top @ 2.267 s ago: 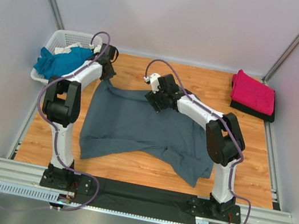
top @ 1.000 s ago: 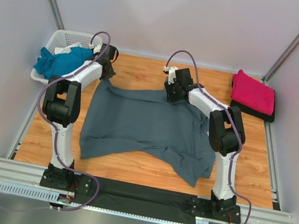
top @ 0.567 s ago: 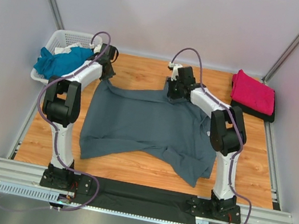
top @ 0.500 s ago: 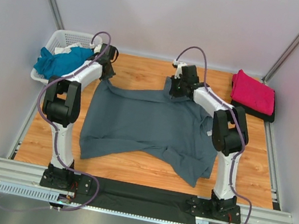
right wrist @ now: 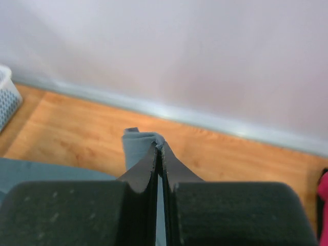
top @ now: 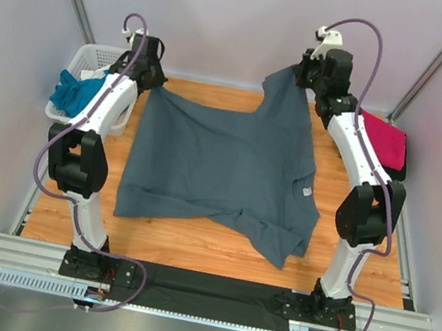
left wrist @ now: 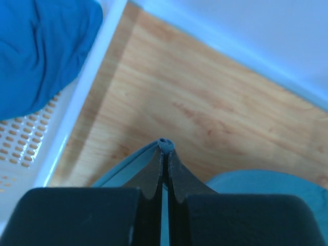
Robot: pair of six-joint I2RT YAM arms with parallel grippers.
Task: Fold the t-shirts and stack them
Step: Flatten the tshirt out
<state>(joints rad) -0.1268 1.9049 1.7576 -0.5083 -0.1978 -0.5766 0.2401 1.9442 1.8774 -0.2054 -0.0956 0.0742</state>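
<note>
T-shirt (top: 222, 161), pinched by left hand (left wrist: 163, 147), right hand (right wrist: 159, 149)

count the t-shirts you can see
3: a slate-grey t-shirt mid-table with its far edge lifted, a teal-blue t-shirt in the white basket at left, a folded magenta t-shirt far right. A dark folded garment under it may be a fourth; the basket may hide more.

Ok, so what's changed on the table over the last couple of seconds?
The right jaws moved to the far edge of the dark grey t-shirt, shut on it, then both arms rose, lifting that edge off the table. The left jaws stayed shut on the other far corner. The folded pink t-shirt, the teal t-shirt and the basket have not moved.
</note>
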